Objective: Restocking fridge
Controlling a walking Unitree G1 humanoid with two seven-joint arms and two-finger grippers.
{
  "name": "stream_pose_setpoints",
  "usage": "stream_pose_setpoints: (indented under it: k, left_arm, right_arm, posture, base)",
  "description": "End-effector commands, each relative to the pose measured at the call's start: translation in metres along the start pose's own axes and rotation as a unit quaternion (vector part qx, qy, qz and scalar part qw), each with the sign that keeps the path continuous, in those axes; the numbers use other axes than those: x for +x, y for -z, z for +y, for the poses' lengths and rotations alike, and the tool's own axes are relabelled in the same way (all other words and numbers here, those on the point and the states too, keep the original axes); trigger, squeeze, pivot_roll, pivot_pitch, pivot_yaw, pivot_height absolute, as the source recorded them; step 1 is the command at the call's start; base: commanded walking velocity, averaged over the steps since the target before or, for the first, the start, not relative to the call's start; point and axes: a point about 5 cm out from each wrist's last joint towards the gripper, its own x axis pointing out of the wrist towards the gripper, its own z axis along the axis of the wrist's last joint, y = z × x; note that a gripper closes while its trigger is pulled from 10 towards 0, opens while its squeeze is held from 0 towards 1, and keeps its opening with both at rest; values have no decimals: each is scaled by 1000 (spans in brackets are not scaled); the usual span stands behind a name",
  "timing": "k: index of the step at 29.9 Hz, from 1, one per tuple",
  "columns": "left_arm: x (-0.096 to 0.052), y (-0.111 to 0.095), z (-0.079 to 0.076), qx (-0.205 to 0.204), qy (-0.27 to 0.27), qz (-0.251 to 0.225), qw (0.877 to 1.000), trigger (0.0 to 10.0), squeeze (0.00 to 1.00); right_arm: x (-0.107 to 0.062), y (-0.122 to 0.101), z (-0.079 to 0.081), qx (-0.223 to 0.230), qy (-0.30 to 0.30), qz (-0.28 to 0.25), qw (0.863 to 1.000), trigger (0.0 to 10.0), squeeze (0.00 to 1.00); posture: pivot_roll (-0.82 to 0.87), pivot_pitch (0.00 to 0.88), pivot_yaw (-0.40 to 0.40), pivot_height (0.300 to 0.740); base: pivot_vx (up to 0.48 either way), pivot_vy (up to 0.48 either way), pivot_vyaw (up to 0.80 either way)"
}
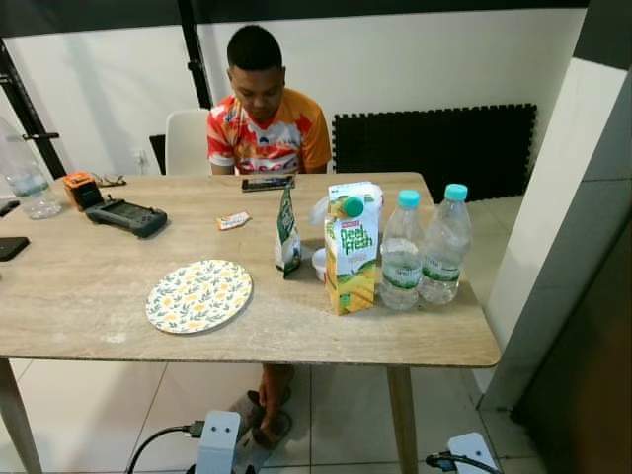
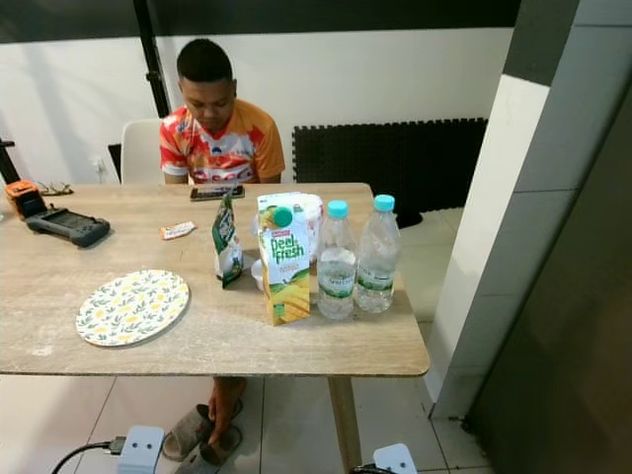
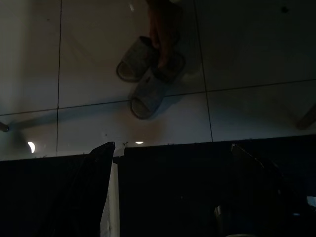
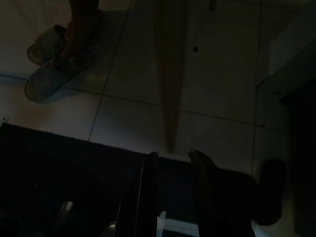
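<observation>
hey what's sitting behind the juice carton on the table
Behind the juice carton stands a white tub, and a small white cup peeks out at its left. The carton covers their lower parts, so their contents cannot be told.

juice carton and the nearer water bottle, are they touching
No. In the left eye view the juice carton stands beside the water bottle; the right eye view shows a narrow gap between them.

Head views: bright, even, sharp indoor light; soft shadow beneath the tabletop (image 1: 89, 296) and a mild sheen on the floor tiles (image 1: 118, 405); straight lines bow slightly toward the frame edges. Wrist views: very dim and grainy, with small glare spots on the tiles and near-black lower halves
</observation>
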Motion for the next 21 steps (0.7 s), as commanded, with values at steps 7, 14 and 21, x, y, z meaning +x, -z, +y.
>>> stream_pose_setpoints:
  k: [7, 14, 21]
  left_arm:
    - [-1, 7, 3, -5, -14, 16, 1000, 10000, 0]
    - [-1, 7, 3, 0, -15, 18, 1000, 10000, 0]
    - [-2, 9, 4, -2, -18, 18, 1000, 10000, 0]
  right_arm:
    - [5, -35, 7, -109, -108, -34, 988, 10000, 0]
    - [3, -87, 23, -203, -251, -88, 942, 10000, 0]
    - [-26, -152, 45, -212, -430, -155, 864, 10000, 0]
  posture:
    - [11, 82, 47, 740]
    - [9, 84, 45, 740]
    - [14, 83, 40, 740]
  base:
    - [0, -274, 0]
    - [0, 0, 0]
    - [0, 0, 0]
